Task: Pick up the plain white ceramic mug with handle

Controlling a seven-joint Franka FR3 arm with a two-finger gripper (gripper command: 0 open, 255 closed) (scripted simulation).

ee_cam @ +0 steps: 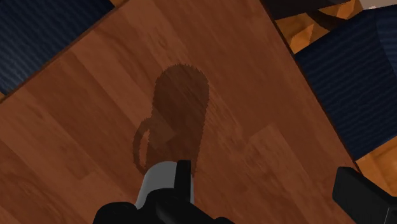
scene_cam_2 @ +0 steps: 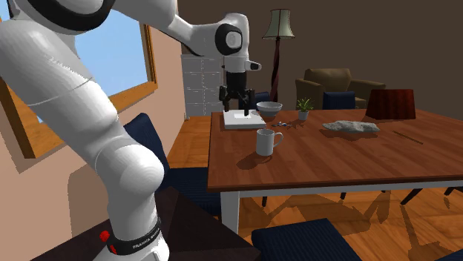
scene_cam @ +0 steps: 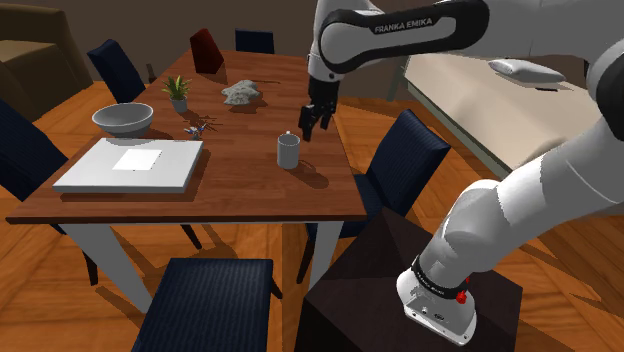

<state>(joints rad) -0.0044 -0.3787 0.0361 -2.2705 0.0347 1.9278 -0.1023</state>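
Table [scene_cam: 250, 195] is carrying everything low enough that the arm [scene_cam: 400, 35] is bending over it with the hand pointing down. Toward the shoulder view's left, tray [scene_cam: 130, 165] and bowl [scene_cam: 123, 118] are sitting well apart from the mug [scene_cam: 288, 151], leaving open room around it. The mug is standing upright toward the shoulder view's right side of the tabletop. Above and just beside it the gripper [scene_cam: 313, 131] is hanging, fingers spread wide and gripping nothing, seemingly readying to drop around its wall.
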